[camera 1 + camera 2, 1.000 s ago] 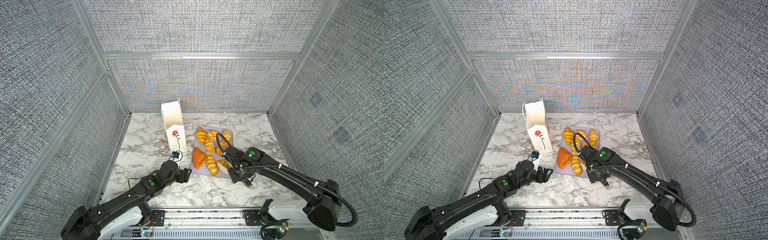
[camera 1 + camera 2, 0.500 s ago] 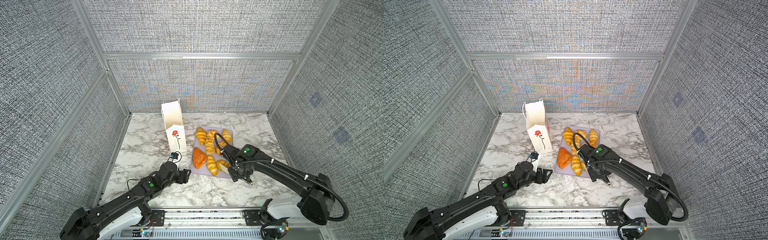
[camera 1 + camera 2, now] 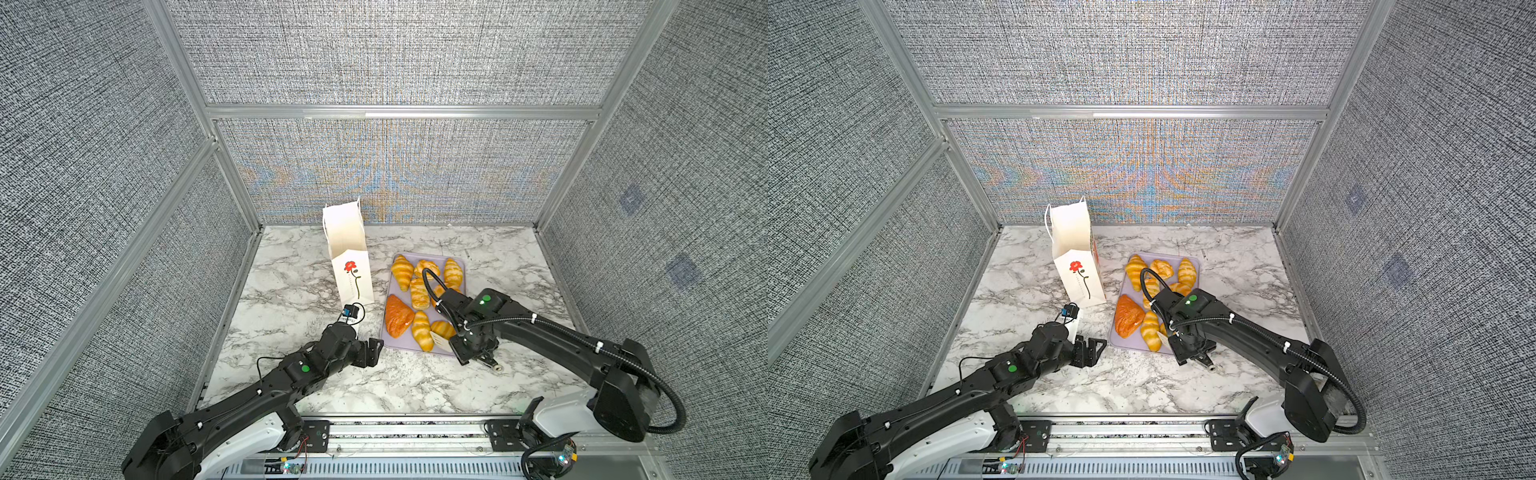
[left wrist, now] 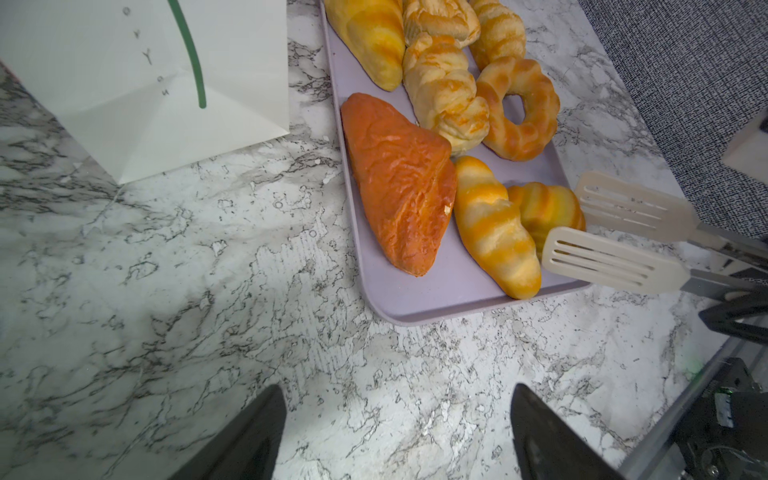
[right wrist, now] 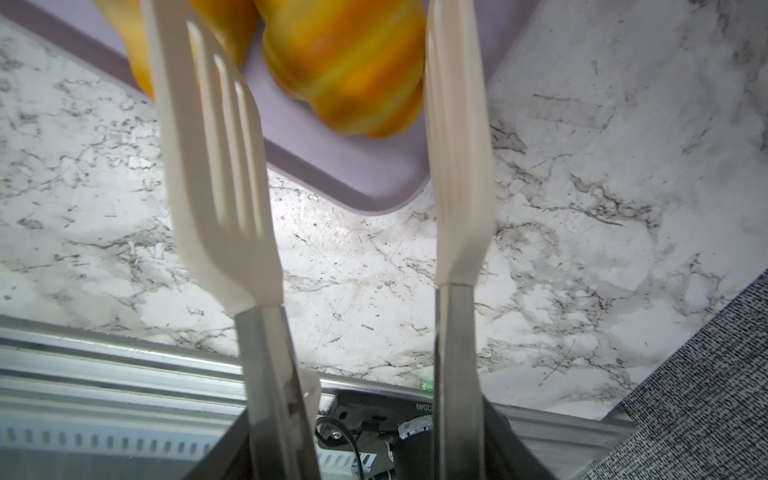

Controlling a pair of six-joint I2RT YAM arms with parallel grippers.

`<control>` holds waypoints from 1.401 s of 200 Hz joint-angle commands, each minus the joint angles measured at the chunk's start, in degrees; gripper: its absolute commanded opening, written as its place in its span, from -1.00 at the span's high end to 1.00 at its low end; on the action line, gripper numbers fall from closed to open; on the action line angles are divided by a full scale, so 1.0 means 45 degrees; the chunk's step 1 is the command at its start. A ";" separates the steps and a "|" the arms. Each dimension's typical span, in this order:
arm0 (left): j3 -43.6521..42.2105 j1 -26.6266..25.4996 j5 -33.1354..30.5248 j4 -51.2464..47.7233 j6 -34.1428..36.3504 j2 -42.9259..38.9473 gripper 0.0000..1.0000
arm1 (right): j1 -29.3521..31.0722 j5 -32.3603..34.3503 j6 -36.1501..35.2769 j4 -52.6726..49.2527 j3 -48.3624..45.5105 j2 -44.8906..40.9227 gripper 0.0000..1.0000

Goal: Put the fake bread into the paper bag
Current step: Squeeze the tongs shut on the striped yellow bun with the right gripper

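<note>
Several pieces of glossy golden fake bread point(image 3: 419, 293) and a darker orange-brown triangular one point(image 4: 399, 183) lie on a lilac tray point(image 3: 399, 347). The white paper bag point(image 3: 349, 257) with a red flower stands upright left of the tray. My right gripper point(image 3: 476, 349) is shut on metal tongs point(image 4: 602, 259) with white slotted heads. The heads stand apart on either side of the striped croissant point(image 5: 349, 62) at the tray's near right corner. My left gripper point(image 4: 397, 390) is open and empty, low over bare marble in front of the bag and left of the tray.
A marble tabletop point(image 3: 316, 291) is enclosed by grey fabric walls on three sides. An aluminium rail point(image 3: 415, 428) runs along the front edge. The left arm's wrist camera and cable point(image 3: 351, 311) sit close to the bag's foot.
The right arm's elbow has swung in to the left while the tongs stay at the tray's near right corner. The left jaws stand a little wider.
</note>
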 commanded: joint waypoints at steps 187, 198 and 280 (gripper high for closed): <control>-0.0077 0.0009 0.2707 0.1855 0.1365 0.0544 -0.98 | -0.0027 0.0816 -0.0165 -0.0289 0.0428 0.0808 -0.23; -0.0043 0.0004 0.2743 0.1846 0.1386 0.0571 -0.98 | -0.0028 0.0759 -0.0252 -0.0243 0.0481 0.0908 -0.24; 0.0148 0.0005 0.2329 0.1233 0.1270 0.0525 -0.98 | 0.0097 -0.0030 0.0468 -0.0543 0.0384 0.0617 -0.18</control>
